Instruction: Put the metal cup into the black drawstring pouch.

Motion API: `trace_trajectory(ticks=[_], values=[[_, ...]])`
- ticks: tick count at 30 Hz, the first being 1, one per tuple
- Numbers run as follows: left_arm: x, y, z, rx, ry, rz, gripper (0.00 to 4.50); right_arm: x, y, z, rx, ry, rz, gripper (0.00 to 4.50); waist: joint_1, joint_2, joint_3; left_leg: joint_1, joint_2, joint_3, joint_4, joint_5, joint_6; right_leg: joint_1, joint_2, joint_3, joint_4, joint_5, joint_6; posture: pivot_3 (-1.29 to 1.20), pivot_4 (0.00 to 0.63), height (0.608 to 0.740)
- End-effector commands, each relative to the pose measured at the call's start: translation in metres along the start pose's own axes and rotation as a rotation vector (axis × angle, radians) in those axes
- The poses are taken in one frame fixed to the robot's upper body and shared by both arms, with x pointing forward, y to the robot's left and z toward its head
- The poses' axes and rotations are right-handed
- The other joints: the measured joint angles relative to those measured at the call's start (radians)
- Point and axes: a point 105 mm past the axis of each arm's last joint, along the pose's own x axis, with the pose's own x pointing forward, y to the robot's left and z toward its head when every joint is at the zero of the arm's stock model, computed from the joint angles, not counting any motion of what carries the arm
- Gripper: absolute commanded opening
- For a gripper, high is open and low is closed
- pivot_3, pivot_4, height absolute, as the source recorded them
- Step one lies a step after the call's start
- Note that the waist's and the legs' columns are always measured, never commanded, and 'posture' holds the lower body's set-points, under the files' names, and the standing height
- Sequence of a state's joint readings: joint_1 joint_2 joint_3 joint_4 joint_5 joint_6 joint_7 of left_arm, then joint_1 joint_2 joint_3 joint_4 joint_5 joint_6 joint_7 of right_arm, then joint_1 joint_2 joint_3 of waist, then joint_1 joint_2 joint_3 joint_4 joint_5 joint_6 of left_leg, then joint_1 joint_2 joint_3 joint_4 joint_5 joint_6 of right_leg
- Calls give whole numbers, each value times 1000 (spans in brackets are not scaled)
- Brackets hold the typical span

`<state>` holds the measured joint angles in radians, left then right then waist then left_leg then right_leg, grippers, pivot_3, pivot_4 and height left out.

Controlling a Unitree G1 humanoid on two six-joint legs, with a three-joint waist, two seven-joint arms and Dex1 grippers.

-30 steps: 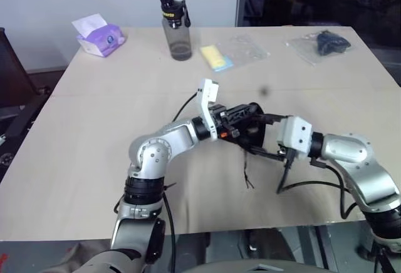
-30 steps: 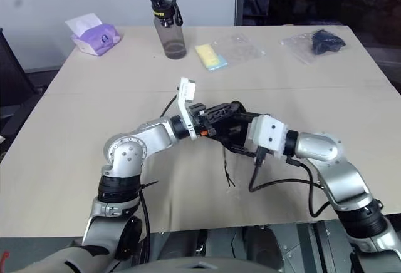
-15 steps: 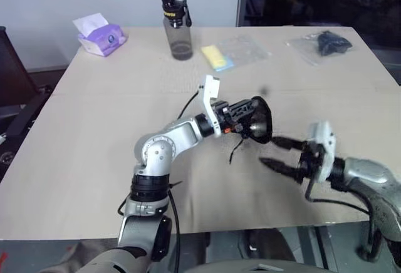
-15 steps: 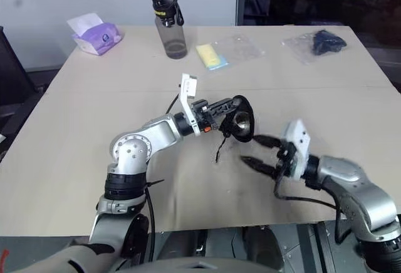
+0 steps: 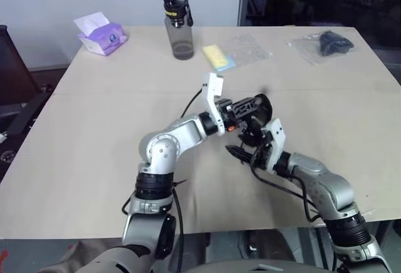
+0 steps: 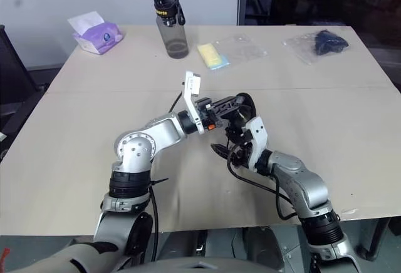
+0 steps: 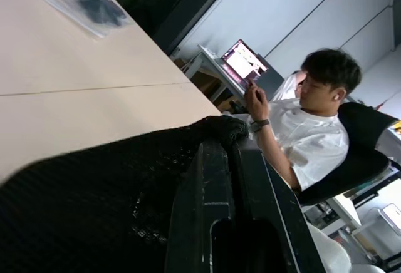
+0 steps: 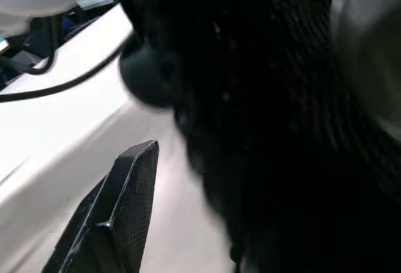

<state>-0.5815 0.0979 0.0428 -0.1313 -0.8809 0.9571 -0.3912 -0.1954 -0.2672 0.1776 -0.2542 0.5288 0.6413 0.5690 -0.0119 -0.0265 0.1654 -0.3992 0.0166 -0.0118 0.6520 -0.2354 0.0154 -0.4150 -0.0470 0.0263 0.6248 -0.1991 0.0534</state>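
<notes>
L gripper (image 5: 255, 108) jaws clamped on black drawstring pouch (image 5: 260, 111), held above worktop (image 5: 94, 129); R gripper (image 5: 241, 152) just beneath pouch, jaws partly open.

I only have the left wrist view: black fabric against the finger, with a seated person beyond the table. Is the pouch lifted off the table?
Observer: Yes. The left gripper holds the pouch in the air above the table.
Operator: Where is the other arm?
Observer: The right gripper sits just below the pouch, close to it. I cannot tell if they touch.
Operator: Anything standing near them?
Observer: No. The bottle stands at the table's far side, well away from both grippers.
</notes>
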Motion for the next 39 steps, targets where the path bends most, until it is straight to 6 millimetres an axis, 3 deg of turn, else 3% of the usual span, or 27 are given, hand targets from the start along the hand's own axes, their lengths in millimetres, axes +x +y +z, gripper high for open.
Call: trace_trajectory(ticks=[1, 4, 9, 11, 13, 17, 21, 24, 29, 33, 39], values=[[1, -2, 11, 30, -40, 2, 0, -4, 12, 10, -60, -29, 55, 1510, 0, 0, 0, 0, 0, 0, 0, 0, 0, 0, 0, 0, 0, 0, 0, 0, 150, 740], [2, 1, 11, 31, -42, 13, 0, -7, 18, 16, -110, -47, 83, 55, -1, 0, 0, 0, 0, 0, 0, 0, 0, 0, 0, 0, 0, -1, 1, 0, 150, 740], [2, 7, 5, 68, -20, 45, 0, -11, 32, 52, -169, -171, 133, 20, -2, 0, 0, 1, 0, 0, 0, 0, 0, 0, 0, 0, 1, -2, 3, 0, 150, 740], [-5, -13, 17, 89, -97, -101, 0, -16, 40, 67, -283, -170, 167, 20, -2, 0, 0, 1, 0, -1, 0, 0, 0, 0, 0, 0, 1, -2, 3, 0, 150, 740], [-8, -19, 20, 103, -108, -140, 585, -20, 48, 87, -375, -172, 196, 0, -2, 1, 1, 0, 0, 0, 0, 0, 0, 0, 0, 0, 0, -2, 2, 0, 150, 740], [-8, 0, 14, 169, -81, -29, 2381, -27, 57, 158, -486, -328, 193, 0, -2, 1, 2, 1, 1, 0, 0, 0, 0, 0, 0, 0, 1, 0, 0, 0, 150, 740], [-9, -6, 30, 302, -163, -44, 4247, -31, 50, 190, -534, -356, 167, 0, 1, 1, 2, 1, 1, 0, 0, 0, 0, 0, 0, -1, 1, 0, -1, 0, 150, 740], [-12, -16, 34, 485, -156, -70, 4247, -32, 46, 196, -553, -344, 163, 0, 2, -1, 4, -2, 0, 0, 0, 0, 0, -1, 0, -1, -2, 0, -1, 0, 150, 740], [-29, -10, 41, 553, -149, -40, 4247, -34, 25, 187, -721, -226, 85, 0, 1, 0, 4, -3, 0, 0, -1, 0, 0, -1, -1, -1, -3, 2, 3, 0, 150, 740], [-36, -7, 41, 610, -120, -32, 4247, -37, 13, 197, -853, -224, 14, 0, -3, 1, 6, -2, 0, 1, -2, 0, 0, -2, 0, 0, -2, 1, 2, 0, 150, 740], [-29, -15, 42, 642, -133, -87, 4247, -35, 17, 205, -918, -263, 18, 0, -1, 1, 6, -2, 0, 1, -1, 0, 0, -3, 0, 0, 0, 0, 1, 0, 150, 740]])
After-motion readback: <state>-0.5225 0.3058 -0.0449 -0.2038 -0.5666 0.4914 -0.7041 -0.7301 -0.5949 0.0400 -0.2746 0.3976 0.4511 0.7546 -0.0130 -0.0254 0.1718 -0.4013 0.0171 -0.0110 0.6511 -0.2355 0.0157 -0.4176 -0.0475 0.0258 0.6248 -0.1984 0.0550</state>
